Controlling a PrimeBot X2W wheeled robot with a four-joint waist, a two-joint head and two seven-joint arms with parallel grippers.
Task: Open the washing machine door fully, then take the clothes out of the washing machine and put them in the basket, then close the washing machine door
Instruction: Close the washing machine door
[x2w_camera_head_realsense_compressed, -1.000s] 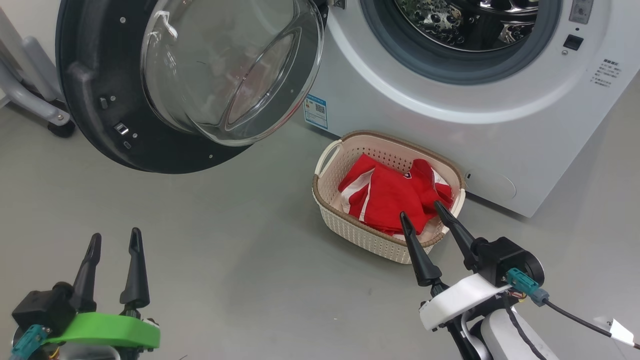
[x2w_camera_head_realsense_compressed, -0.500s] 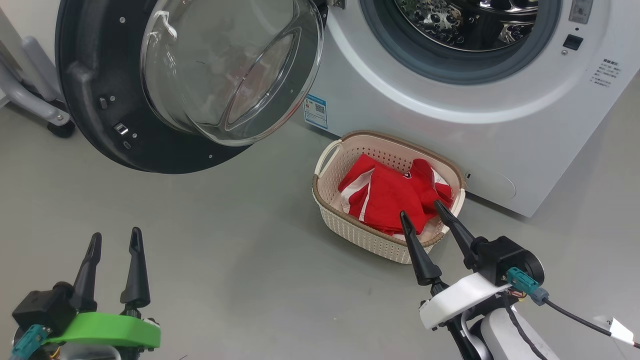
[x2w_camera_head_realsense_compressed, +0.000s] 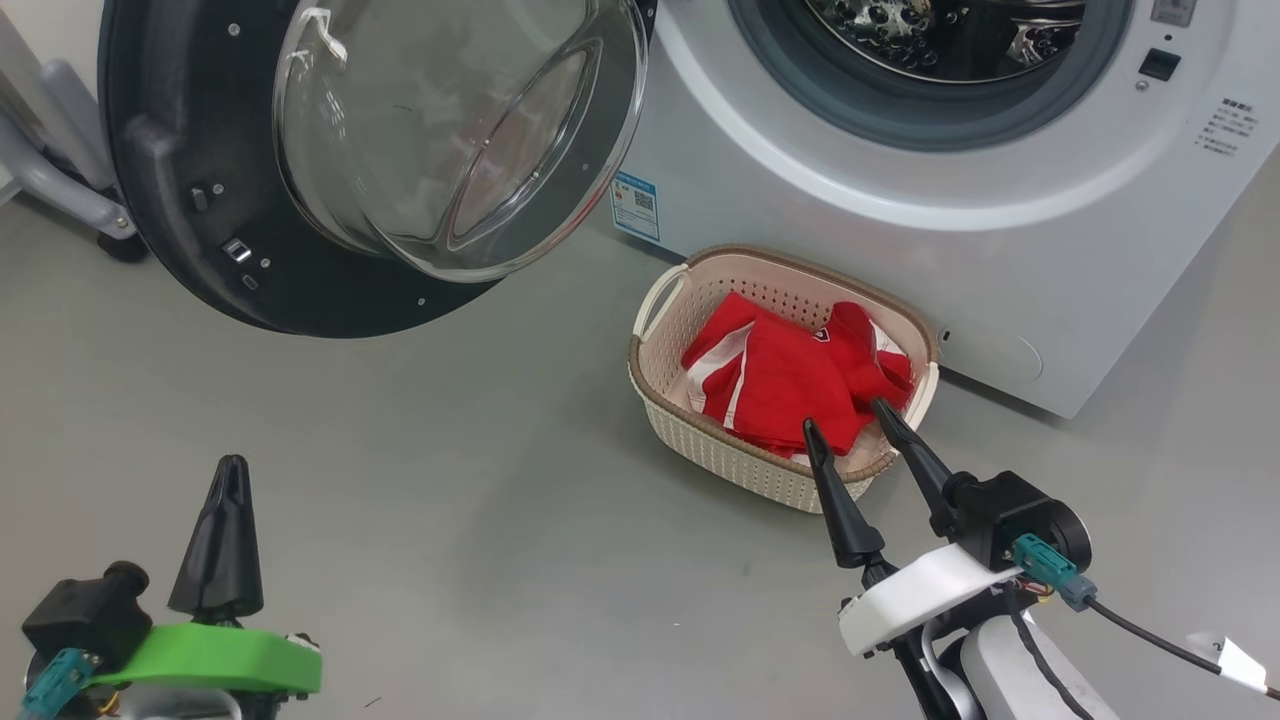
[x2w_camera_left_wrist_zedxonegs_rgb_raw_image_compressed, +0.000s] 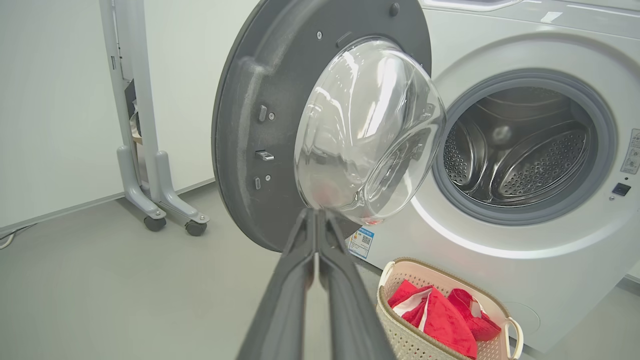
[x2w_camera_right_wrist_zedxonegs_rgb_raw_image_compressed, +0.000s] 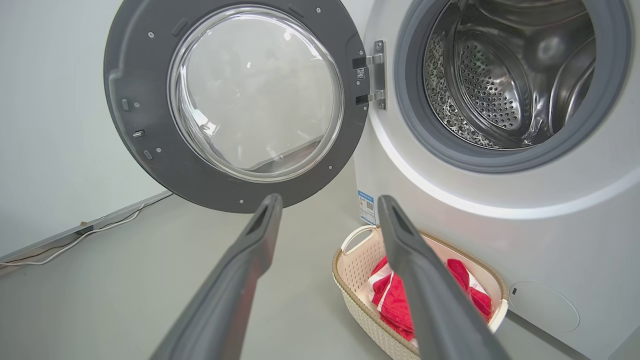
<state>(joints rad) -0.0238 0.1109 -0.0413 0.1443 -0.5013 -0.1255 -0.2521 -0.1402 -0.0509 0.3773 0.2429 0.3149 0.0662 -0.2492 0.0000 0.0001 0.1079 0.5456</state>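
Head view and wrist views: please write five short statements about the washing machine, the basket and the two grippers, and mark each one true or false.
1. The clothes lie in the basket. True.
2. The washing machine door is shut. False: it stands swung open.
3. The left gripper is open. False: its fingers are pressed together.
4. The right gripper is open and holds nothing. True.
5. Red fabric lies inside the washing machine. False: its drum shows bare metal.
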